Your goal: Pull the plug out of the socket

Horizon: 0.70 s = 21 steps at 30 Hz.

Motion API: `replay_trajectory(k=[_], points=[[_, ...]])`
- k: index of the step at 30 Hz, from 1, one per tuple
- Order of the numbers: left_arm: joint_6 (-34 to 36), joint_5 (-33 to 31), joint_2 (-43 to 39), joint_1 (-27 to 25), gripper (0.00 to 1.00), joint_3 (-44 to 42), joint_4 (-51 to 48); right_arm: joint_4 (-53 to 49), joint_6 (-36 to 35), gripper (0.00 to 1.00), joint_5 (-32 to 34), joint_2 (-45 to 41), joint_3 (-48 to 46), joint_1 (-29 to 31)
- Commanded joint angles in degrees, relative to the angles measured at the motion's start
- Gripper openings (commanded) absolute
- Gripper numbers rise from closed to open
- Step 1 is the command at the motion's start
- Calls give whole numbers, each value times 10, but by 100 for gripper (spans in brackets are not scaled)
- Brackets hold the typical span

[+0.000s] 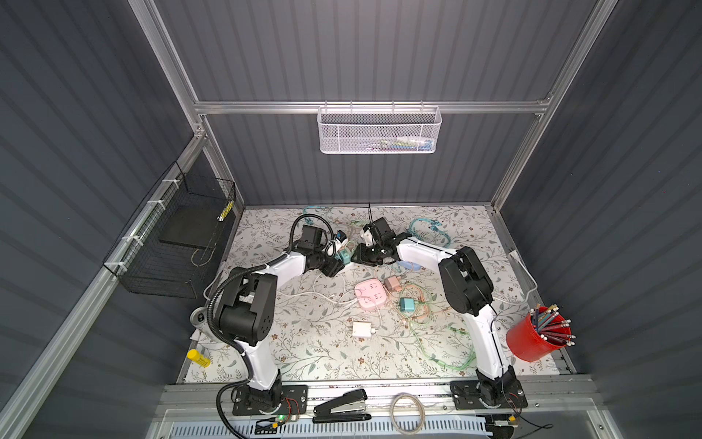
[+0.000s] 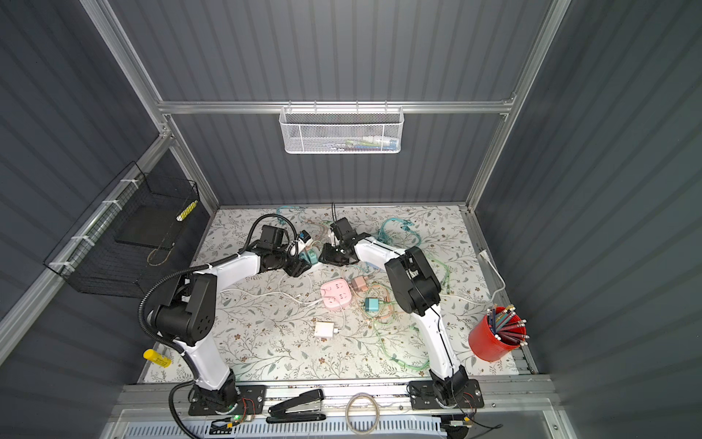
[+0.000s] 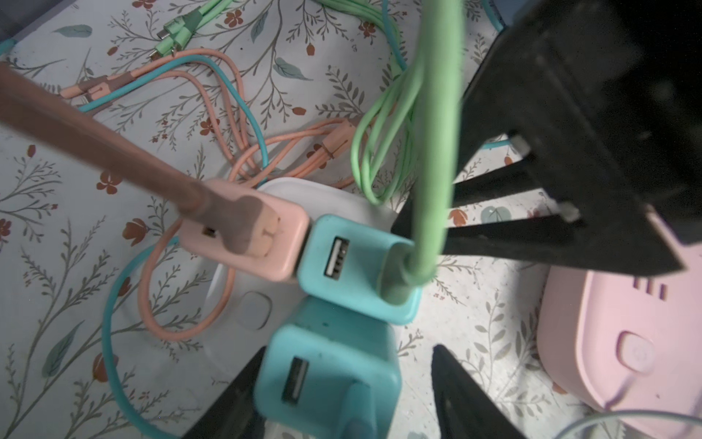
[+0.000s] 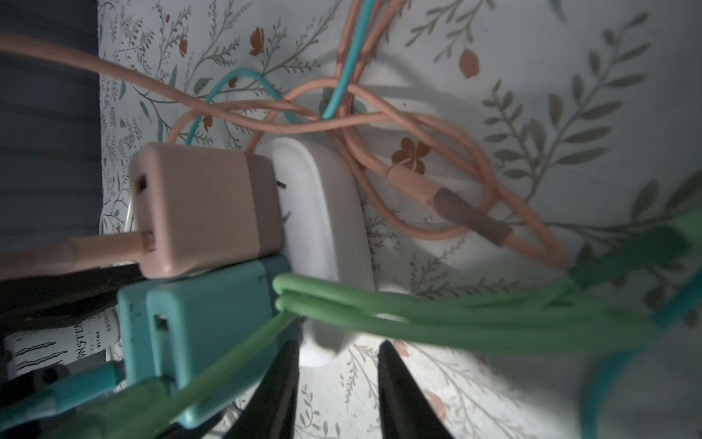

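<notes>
Black fingers (image 3: 467,399) of the left gripper (image 3: 349,349) fill the foreground of the left wrist view. They stand released on either side of a teal plug (image 3: 326,380): one finger lies against its side and its partner stands clear of it. That plug sits at the edge of the white socket block (image 3: 342,197), next to a second teal plug (image 3: 353,266) that carries a green cable (image 3: 433,152), and a pink plug (image 3: 247,232). How deep its prongs sit is hidden. The other arm's fingers reach in from across the block, toward the green cable.

From the right wrist, the right gripper (image 4: 336,346) is parted with nothing clamped. A corner of the white socket block lies just at its tips, and the green cable runs across beyond them.

In both top views the two grippers meet over the block and mostly hide it, with a bit of teal showing between them.

The teal plug is probably light, with a hard, smooth plastic shell, held in only by the friction of its prongs. The flat side faces, low near the block, look like the best hold, not the soft cable. A straight pull should free it. The block seems light too and would likely lift with it unless pinned down.
</notes>
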Motion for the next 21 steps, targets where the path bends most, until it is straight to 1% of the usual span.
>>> replay_trajectory(k=[1, 5, 10, 15, 17, 21], points=[[17, 17, 7, 4, 65, 11, 2, -21, -2, 36, 8, 14, 24, -3], [21, 17, 8, 4, 64, 11, 4, -19, 0, 36, 11, 17, 28, -5], [28, 17, 9, 4, 62, 11, 11, -19, 3, 40, 14, 20, 36, -7], [36, 17, 18, 4, 60, 19, 5, -28, 1, 40, 13, 30, 48, -7], [37, 36, 20, 4, 58, 22, 1, -31, 1, 40, 14, 35, 51, -7], [31, 53, 18, 4, 57, 19, -1, -37, 1, 39, 14, 39, 55, -7]])
